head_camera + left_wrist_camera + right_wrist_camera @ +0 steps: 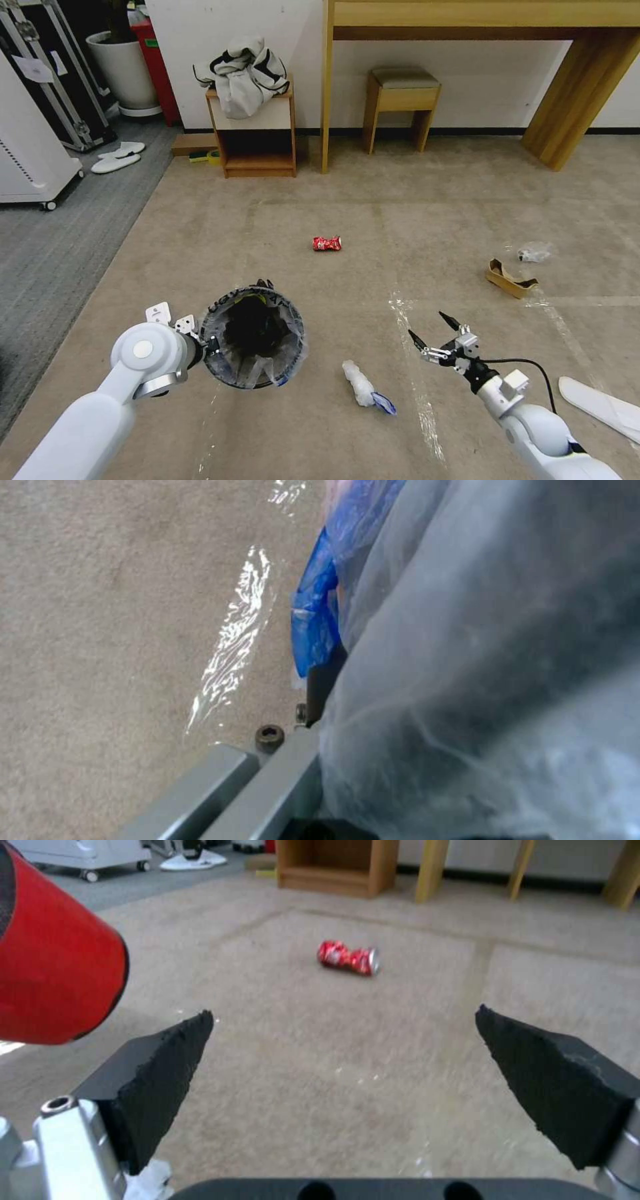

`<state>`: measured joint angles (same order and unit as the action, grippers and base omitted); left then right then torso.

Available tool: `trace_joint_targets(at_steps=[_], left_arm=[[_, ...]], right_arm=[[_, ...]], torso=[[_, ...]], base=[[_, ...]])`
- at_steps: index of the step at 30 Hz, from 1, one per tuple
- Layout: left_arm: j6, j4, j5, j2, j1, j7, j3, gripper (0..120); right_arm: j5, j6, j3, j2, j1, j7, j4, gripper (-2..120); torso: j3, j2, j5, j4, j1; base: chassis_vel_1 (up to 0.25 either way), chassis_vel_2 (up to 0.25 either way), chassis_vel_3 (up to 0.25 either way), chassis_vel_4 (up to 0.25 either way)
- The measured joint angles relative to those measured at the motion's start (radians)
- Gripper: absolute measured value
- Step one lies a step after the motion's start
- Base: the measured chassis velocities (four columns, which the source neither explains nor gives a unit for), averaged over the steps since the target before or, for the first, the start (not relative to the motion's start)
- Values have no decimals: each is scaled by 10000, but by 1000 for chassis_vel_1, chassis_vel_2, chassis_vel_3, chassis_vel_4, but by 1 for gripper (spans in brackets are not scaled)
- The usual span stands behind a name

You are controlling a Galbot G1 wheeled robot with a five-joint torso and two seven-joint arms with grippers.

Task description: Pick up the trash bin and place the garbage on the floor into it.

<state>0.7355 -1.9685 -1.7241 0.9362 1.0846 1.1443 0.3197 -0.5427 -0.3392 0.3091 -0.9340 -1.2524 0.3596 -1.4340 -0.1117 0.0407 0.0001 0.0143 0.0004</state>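
The trash bin (253, 337) hangs tilted just above the floor (320, 300), its clear liner bag open toward me. My left gripper (211, 345) is shut on its near-left rim. In the left wrist view one dark finger (324, 680) presses against the clear bag (500, 655) beside its blue edge (313, 620). My right gripper (433, 331) is open and empty, low over the carpet right of the bin. Garbage lies around: a crushed red can (327, 243), a whitish plastic bag (363, 385), a brown cardboard piece (509, 279) and a white slipper (600, 403). The right wrist view has the can (348, 958) ahead of the open gripper (344, 1012) and the red bin (53, 965) beside it.
A crumpled clear bag (534, 252) lies past the cardboard. Along the back wall stand a small wooden cabinet (257, 137) with clothing on top, a stool (402, 100) and a wooden table (480, 20). Grey carpet (60, 233) with white slippers (117, 157) lies left.
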Motion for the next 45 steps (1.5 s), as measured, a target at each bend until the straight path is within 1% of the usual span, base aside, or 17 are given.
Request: trace_joint_targets(at_steps=[1,2,8,13,17,19,20,21,22,23,25,26,29,35,39,41,45], left_arm=[[0,103,342,73,23,-264,-73,0],[0,169,458,139,45,-320,-98,0],[0,267,657,243,102,-352,-156,0],[-1,354,763,256,61,-352,-62,0],[-2,429,789,245,24,-383,7,0],[-2,562,907,237,-11,-481,55,0],[-2,562,907,237,-11,-481,55,0],[-2,621,991,250,-22,-568,60,0],[-2,658,1070,278,-25,-639,61,0],[-2,658,1070,278,-25,-639,61,0],[-2,756,1229,378,-45,-735,61,0],[-2,756,1229,378,-45,-735,61,0],[-2,781,1327,456,-52,-825,67,0],[-2,773,1399,455,27,-948,210,0],[-2,769,1444,449,80,-1008,253,0],[-2,789,1529,501,101,-1077,268,0],[-2,857,1623,639,92,-1129,273,0]], right_arm=[[-338,221,-456,147,250,-68,261,100],[-452,290,-669,186,394,-72,432,100],[-677,476,-1065,227,622,-71,730,100],[-1022,1085,-1559,524,592,-72,632,100],[-1191,1347,-1760,603,636,-125,619,100],[-1552,1768,-2023,738,750,-217,553,100],[-1552,1768,-2023,738,750,-217,553,100],[-1734,2004,-2194,810,829,-258,522,100],[-1792,2191,-2323,856,889,-332,499,100],[-1792,2191,-2323,856,889,-332,499,100],[-1839,2759,-2590,966,1015,-547,429,100],[-1839,2759,-2590,966,1015,-547,429,100],[-2047,3310,-3085,1134,1211,-832,257,100],[-2704,3856,-3663,1114,1530,-946,236,100],[-2862,4212,-4043,1023,1790,-942,259,100],[-2980,4475,-4409,958,2051,-914,343,100],[-3177,4712,-4852,810,2379,-972,583,100]], torso=[[0,0,0,3,0],[0,0,0,3,0],[0,0,0,1,0],[1,0,0,3,0],[1,0,-2,3,0],[1,0,-2,1,0],[1,0,-2,1,0],[1,0,-3,1,0],[2,0,0,1,0],[2,0,0,1,0],[2,0,-3,1,1],[2,0,-3,1,1],[1,0,-1,2,0],[1,1,-2,2,0],[1,1,-1,1,0],[1,1,-1,0,0],[1,0,-2,1,0]], base=[[0,0,0,0],[0,0,0,0],[0,0,0,0],[0,0,0,0],[0,0,0,0],[0,0,0,0],[0,0,0,0],[0,0,0,0],[0,0,0,0],[0,0,0,0],[0,0,0,0],[0,0,0,0],[0,0,0,0],[0,0,0,0],[0,0,0,0],[0,0,0,0],[0,0,0,0]])
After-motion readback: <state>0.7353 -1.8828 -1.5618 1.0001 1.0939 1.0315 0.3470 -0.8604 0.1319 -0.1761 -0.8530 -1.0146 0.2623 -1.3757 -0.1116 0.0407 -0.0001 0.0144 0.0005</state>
